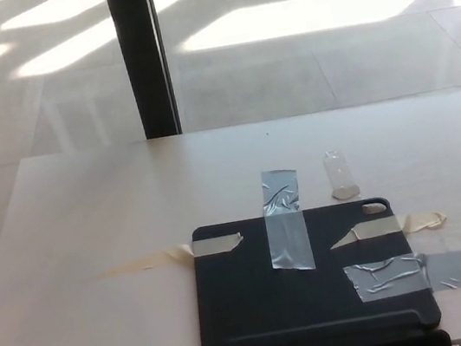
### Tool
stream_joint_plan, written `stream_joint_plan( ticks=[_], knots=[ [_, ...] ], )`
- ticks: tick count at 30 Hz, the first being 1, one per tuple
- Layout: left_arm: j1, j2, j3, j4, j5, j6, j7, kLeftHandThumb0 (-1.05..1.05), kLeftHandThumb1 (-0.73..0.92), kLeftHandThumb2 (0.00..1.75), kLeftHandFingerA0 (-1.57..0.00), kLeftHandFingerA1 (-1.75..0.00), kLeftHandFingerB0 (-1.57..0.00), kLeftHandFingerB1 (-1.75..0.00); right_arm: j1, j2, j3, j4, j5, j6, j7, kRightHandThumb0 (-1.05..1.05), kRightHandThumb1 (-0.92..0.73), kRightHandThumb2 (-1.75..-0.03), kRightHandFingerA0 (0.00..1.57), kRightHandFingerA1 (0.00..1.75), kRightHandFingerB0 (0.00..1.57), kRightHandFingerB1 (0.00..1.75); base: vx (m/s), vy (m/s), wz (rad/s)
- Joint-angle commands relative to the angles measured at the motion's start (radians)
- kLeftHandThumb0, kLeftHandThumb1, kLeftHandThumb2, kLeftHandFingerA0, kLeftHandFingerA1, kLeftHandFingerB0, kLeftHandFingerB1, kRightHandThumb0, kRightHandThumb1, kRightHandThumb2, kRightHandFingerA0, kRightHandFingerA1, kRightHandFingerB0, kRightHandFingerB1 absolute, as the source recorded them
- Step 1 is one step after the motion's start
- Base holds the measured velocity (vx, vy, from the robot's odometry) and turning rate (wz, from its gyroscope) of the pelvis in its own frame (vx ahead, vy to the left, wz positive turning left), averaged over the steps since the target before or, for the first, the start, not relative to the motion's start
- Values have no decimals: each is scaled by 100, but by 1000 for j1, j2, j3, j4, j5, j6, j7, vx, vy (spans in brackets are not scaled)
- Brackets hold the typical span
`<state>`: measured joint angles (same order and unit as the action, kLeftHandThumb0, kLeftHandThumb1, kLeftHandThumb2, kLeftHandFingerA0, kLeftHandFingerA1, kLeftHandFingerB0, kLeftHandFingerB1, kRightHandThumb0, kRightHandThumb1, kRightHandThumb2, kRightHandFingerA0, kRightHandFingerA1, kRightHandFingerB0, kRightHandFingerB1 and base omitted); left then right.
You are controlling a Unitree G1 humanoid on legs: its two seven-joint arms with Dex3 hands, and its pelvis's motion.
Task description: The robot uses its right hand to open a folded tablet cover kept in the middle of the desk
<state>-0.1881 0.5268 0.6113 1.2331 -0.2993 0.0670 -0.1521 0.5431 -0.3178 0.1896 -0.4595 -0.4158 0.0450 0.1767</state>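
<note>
Sunlit tiled floor (300,57) showing behind a pale desk (88,213); flat dark folded tablet cover (310,288) is lying taped down at the near-middle edge, open. Neither hand is showing, so state unknown. Opening is done; right hand has withdrawn

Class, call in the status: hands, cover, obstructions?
Both hands out of view. Tablet cover flat on desk, opened out, taped down by tape strips. Nothing else on it.
</note>
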Motion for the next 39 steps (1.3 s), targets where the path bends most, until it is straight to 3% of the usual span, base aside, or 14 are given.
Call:
stream_joint_plan(
  ticks=[1, 6, 7, 8, 11, 12, 19, 22, 25, 26, 27, 28, 37, 39],
  knots=[
    [4, 33, -4, 7, -9, 6, 4, -87, 92, 70, -61, -76, -47, -60, 27, 130, -101, -109, 278, 362, 101, -92, -92, -68, 71, 59, 49, 46, 0, 0, 0],
    [-6, 36, 2, 9, -15, 15, 6, -89, 69, 103, -57, -75, -45, -65, -12, 162, -149, -145, 360, 517, 157, -89, -92, -72, 71, 57, 47, 47, 0, 0, 0],
    [-8, 37, 3, 8, -16, 21, 9, -87, 69, 102, -58, -77, -45, -65, -20, 158, -155, -147, 369, 524, 168, -87, -74, -115, 63, 65, 43, 57, 0, 0, 0],
    [-7, 37, 2, 7, -15, 20, 10, -88, 69, 102, -58, -76, -46, -65, -28, 153, -159, -146, 370, 515, 173, -92, -92, -74, 68, 56, 44, 46, 0, 0, 0],
    [0, 34, -2, 3, -11, 10, 7, -88, 69, 103, -57, -75, -46, -65, -88, 144, -210, -172, 410, 537, 186, -89, -92, -75, 67, 56, 44, 45, 0, 0, 0],
    [5, 34, -3, 4, -10, 8, 4, -88, 70, 103, -58, -75, -46, -65, -118, 131, -239, -176, 427, 530, 195, -88, -75, -114, 63, 64, 43, 56, 0, 0, 0],
    [19, 29, 1, 5, -15, 8, -8, -86, 92, 69, -56, -75, -45, -60, -427, 72, -531, -95, 465, 510, 81, -81, -76, -114, 55, 59, 37, 52, 0, 0, 0],
    [22, 16, -3, 11, -12, 2, -3, -88, 69, 103, -59, -76, -46, -65, -547, 34, -697, 66, 483, 463, -8, -80, -92, -68, 63, 48, 44, 41, 0, 0, 0],
    [28, 15, -2, 15, -12, -3, -6, -85, 92, 69, -59, -76, -46, -60, -628, 10, -873, 288, 544, 355, -111, -80, -90, -67, 62, 49, 46, 41, 0, 0, 0],
    [33, 16, 0, 9, -14, -3, -16, -86, 92, 69, -57, -76, -45, -60, -626, -13, -898, 340, 524, 322, -127, -78, -74, -108, 53, 58, 38, 52, 0, 0, 0],
    [38, 19, -2, 2, -14, 0, -21, -86, 92, 70, -59, -78, -45, -61, -623, -33, -973, 440, 537, 243, -175, -77, -90, -67, 62, 46, 47, 41, 0, 0, 0],
    [38, 20, -2, 1, -13, 2, -18, -89, 69, 104, -58, -78, -45, -66, -624, -35, -1045, 506, 576, 206, -207, -75, -89, -67, 63, 46, 43, 39, 0, 0, 0],
    [42, 25, 9, 7, -21, -4, -17, -85, 92, 68, -56, -76, -44, -61, -612, -106, -1289, 974, 652, 19, -365, -75, -85, -66, 63, 44, 46, 38, 0, 0, 0],
    [41, 25, 8, 11, -18, -4, -5, -88, 69, 102, -56, -75, -45, -65, -600, -118, -1302, 1030, 646, 6, -379, -77, -83, -70, 61, 46, 42, 38, 0, 0, 0]
  ],
)
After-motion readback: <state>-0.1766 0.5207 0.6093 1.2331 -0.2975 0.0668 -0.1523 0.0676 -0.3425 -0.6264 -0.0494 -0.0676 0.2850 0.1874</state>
